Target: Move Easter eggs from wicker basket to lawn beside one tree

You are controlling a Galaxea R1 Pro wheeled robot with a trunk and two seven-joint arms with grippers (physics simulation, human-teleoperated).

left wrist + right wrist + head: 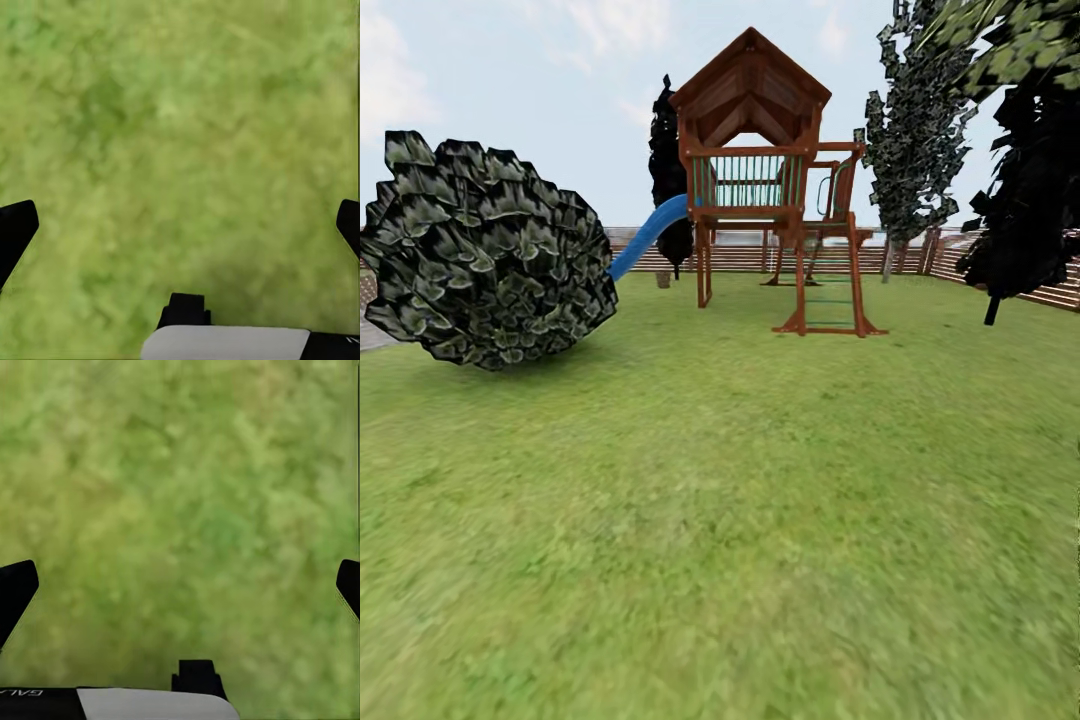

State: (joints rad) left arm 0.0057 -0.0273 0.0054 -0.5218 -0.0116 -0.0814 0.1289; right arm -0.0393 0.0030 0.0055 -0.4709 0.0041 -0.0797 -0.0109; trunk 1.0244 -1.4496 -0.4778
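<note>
The lawn [720, 520] spreads wide ahead of me. Far off by the fence stands a small brown tapered thing [663, 279], apparently the wicker basket; it is too small to make out any Easter eggs. A tree [913, 130] with mottled green-white leaves and a pale trunk rises at the back right. In the left wrist view my left gripper [180, 225] hangs open over bare grass, its black fingertips [16, 229] far apart. The right gripper [180, 585] is open too, with only grass between its fingers.
A wooden playset [770, 180] with a blue slide [645, 235] stands mid-lawn. A big dark leafy bush [485, 255] sits at the left. A black-trunked dark tree [1025, 200] is at the right. A slatted fence [900, 258] bounds the back.
</note>
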